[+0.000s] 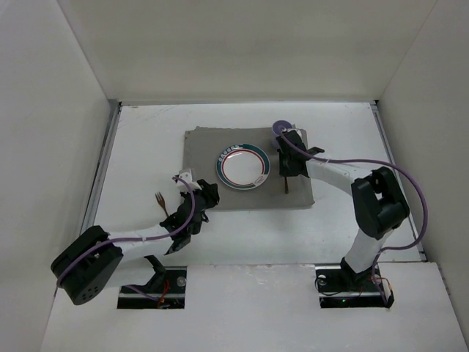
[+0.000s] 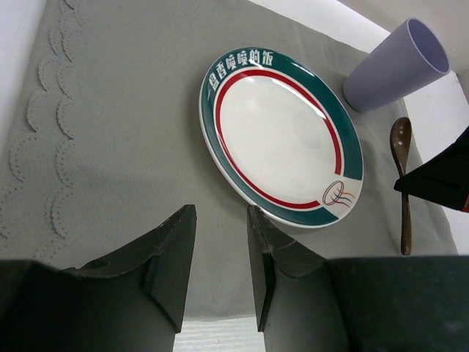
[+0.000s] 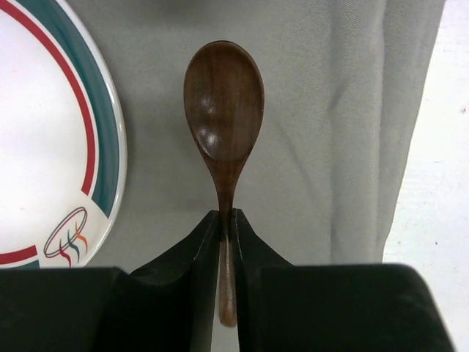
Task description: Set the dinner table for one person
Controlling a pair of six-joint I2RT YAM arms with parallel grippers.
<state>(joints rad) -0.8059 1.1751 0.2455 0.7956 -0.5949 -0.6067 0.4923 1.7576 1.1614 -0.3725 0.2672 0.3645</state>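
Currently the white bench (image 1: 146,132) carries a grey mat (image 1: 201,158) at mid-depth, and a plate (image 1: 242,166) sits on the mat. The right fingers (image 3: 198,249) are clenched on the handle of the wooden spoon (image 3: 223,103), over the mat just right of the plate. The purple cup (image 2: 396,66) stands upright at the mat's far right corner. The left fingers (image 2: 172,257) are released with nothing between them, at the mat's near left edge. The fork (image 1: 161,203) lies on bare bench, left of the mat.

Dinner table (image 1: 256,236): flat matte white top, metal side rails.
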